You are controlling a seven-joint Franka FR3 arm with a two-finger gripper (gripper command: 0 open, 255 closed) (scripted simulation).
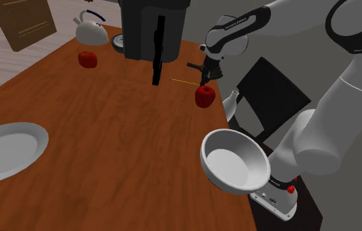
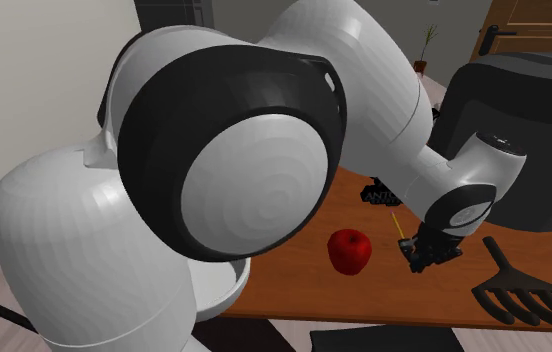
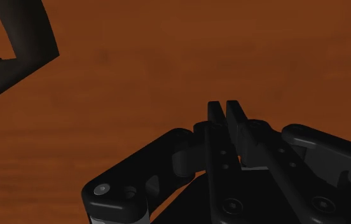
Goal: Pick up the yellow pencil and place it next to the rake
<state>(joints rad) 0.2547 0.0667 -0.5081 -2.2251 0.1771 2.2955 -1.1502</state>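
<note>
The yellow pencil [image 1: 185, 81] [image 2: 397, 224] lies thin and flat on the brown wooden table [image 1: 107, 125], between the black rake and a red apple [image 1: 204, 96] [image 2: 349, 250]. The rake [image 1: 158, 59] [image 2: 524, 290] lies in front of a big black appliance [image 1: 150, 26]. My black gripper [image 1: 204, 73] [image 2: 426, 255] [image 3: 225, 109] hangs low over the table at the pencil's near end, just above the apple in the shoulder view. Its fingers are shut together, and the wrist view has no pencil between them, just bare wood beneath.
A white plate [image 1: 6, 151] sits at the shoulder view's left edge and a white bowl [image 1: 235, 161] near the stand. A second apple [image 1: 88, 59] and a white kettle [image 1: 91, 29] stand at the far end. A dark chair [image 1: 271, 92] is beside the table.
</note>
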